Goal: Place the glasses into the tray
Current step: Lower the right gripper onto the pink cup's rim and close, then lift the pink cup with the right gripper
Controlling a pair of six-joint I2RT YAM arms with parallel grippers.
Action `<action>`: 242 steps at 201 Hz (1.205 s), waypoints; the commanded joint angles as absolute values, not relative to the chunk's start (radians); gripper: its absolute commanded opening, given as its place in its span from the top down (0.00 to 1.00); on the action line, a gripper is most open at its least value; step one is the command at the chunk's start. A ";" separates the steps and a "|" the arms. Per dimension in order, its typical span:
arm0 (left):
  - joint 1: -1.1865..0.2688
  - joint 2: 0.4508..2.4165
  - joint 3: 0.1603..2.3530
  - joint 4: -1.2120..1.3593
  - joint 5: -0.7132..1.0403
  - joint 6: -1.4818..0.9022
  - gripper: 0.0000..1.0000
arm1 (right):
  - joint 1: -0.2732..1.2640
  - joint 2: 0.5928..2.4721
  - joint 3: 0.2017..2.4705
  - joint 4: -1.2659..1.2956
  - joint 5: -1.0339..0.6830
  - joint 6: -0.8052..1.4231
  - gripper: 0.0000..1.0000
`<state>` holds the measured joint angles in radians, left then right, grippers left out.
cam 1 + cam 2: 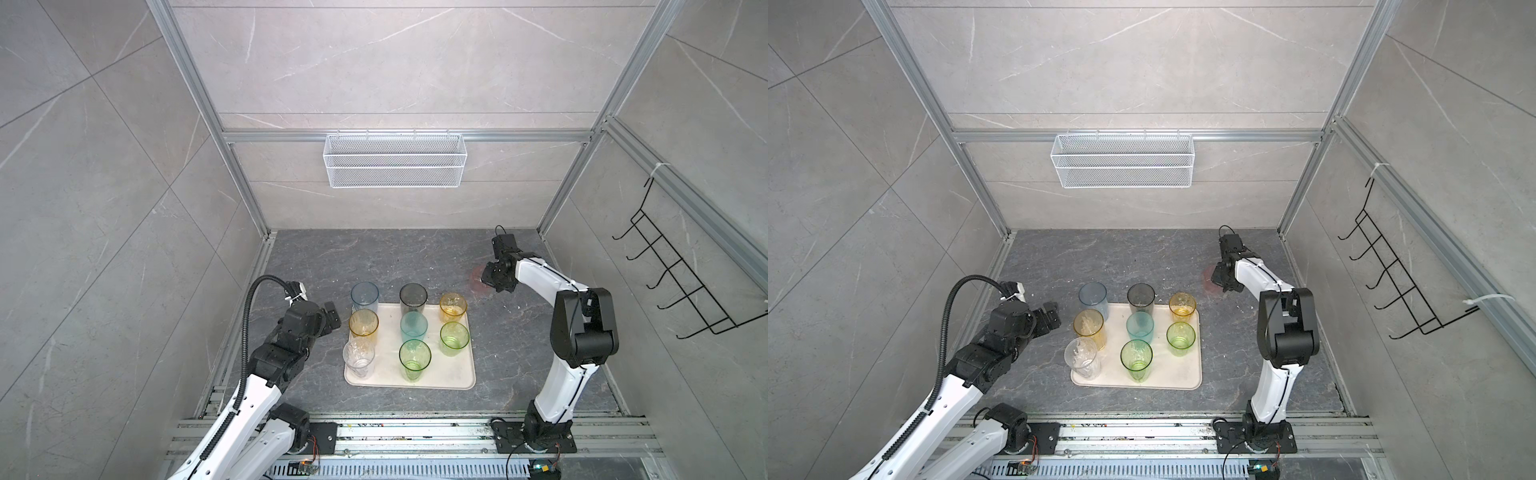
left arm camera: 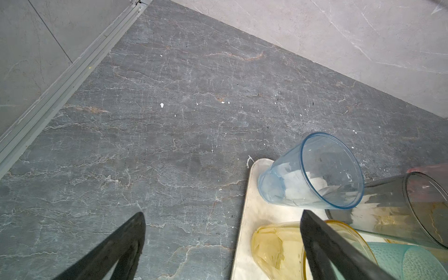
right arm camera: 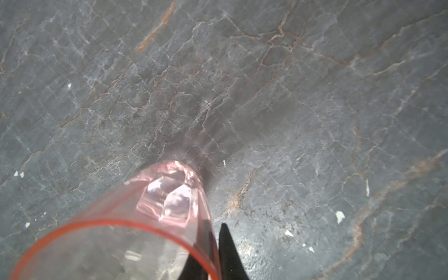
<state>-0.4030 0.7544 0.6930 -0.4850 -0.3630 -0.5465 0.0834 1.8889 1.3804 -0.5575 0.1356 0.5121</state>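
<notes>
The dark grey, veined stone surface (image 1: pixel 374 257) is the stage, and the flat cream-beige rectangular tray (image 1: pixel 455 374) with its low rim is our landmark. Eight translucent tinted tumblers (image 1: pixel 414 328) stand upright on the tray in three rows. Only the tray's near right corner is bare, just in front of the short green tumbler (image 1: pixel 454 338).

The left hand (image 1: pixel 332 316) waits just beside the tray's left edge. The left wrist view shows its fingers wide apart and holding nothing.

Beyond the tray's far right corner, the right hand (image 3: pixel 215 232) has its fingers together on the last glass, the tall pink translucent tumbler (image 3: pixel 145 218). One finger is inside the rim and one outside, pinching the thin wall. I cannot tell whether the tumbler's base rests on the surface or hangs clear of it.

How will it handle? It should be light and fairly stiff, but the wall looks thin and smooth. A pinch at the rim can flex that wall, and the tumbler could swing or slip below the fingers. I'd carry it upright and unhurried, keep the grip on the wall just under the rim, and set it down in the bare corner. The risk there is clipping the green tumbler beside that corner.
</notes>
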 commanded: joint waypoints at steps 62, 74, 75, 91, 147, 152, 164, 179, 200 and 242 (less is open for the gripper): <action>-0.397 0.740 0.712 -0.460 -0.367 -0.542 0.00 | 0.080 1.759 1.378 -0.642 0.240 0.481 1.00; -0.397 0.740 0.710 -0.459 -0.365 -0.544 0.00 | 0.080 1.738 1.378 -0.661 0.244 0.476 1.00; -0.398 0.740 0.710 -0.459 -0.365 -0.544 0.00 | 0.080 1.737 1.379 -0.663 0.244 0.475 1.00; -0.397 0.741 0.710 -0.457 -0.361 -0.544 0.00 | 0.080 1.706 1.379 -0.685 0.244 0.469 1.00; -0.397 0.730 0.709 -0.462 -0.353 -0.552 0.00 | 0.082 1.582 1.378 -0.776 0.228 0.438 1.00; -0.397 0.728 0.707 -0.462 -0.351 -0.553 0.00 | 0.082 1.572 1.377 -0.784 0.226 0.435 1.00; -0.397 0.723 0.706 -0.462 -0.348 -0.555 0.00 | 0.082 1.552 1.377 -0.809 0.220 0.427 1.00; -0.397 0.719 0.704 -0.465 -0.344 -0.559 0.00 | 0.081 1.528 1.376 -0.835 0.209 0.419 1.00; -0.397 0.712 0.706 -0.469 -0.339 -0.562 0.00 | 0.084 1.493 1.366 -0.862 0.187 0.408 1.00; -0.397 0.716 0.707 -0.477 -0.323 -0.566 0.00 | 0.100 1.414 1.338 -0.917 0.157 0.397 1.00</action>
